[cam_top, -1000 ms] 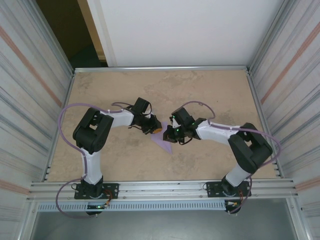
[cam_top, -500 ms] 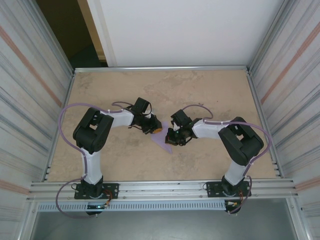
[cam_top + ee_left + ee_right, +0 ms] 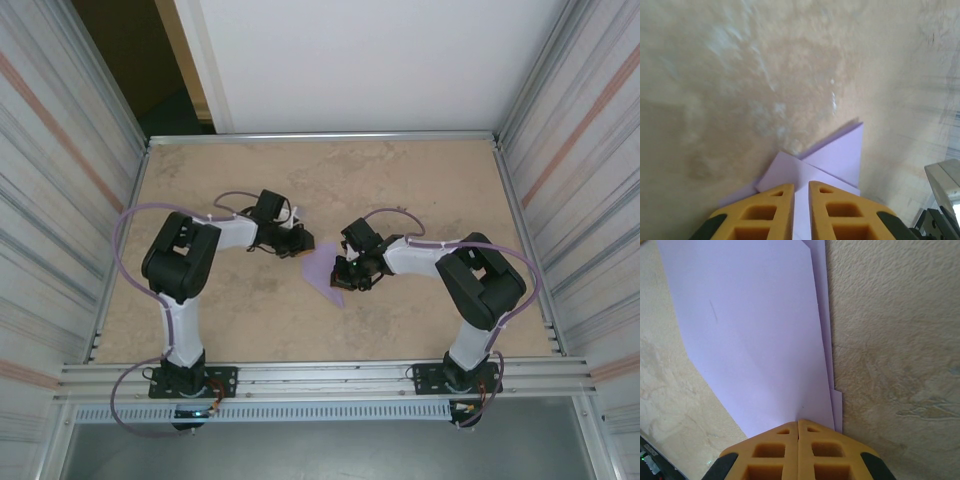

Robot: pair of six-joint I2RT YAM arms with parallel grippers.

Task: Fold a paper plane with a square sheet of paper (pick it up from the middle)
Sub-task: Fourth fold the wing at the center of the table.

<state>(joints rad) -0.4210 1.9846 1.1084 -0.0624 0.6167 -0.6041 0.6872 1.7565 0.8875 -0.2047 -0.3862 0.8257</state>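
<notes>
Right gripper [image 3: 798,423], fingers together, is touching the paper [image 3: 750,330] at its near end; its length is running straight ahead. Left gripper [image 3: 801,188] is hanging slightly apart, apparently gripping nothing.

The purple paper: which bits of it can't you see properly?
- Top view: paper too small to show its folds; the right tool covers one side.
- Left wrist view: its near part hides behind the left tool and the bottom edge.
- Right wrist view: top edge cuts it off; the right tool covers its near tip.
</notes>
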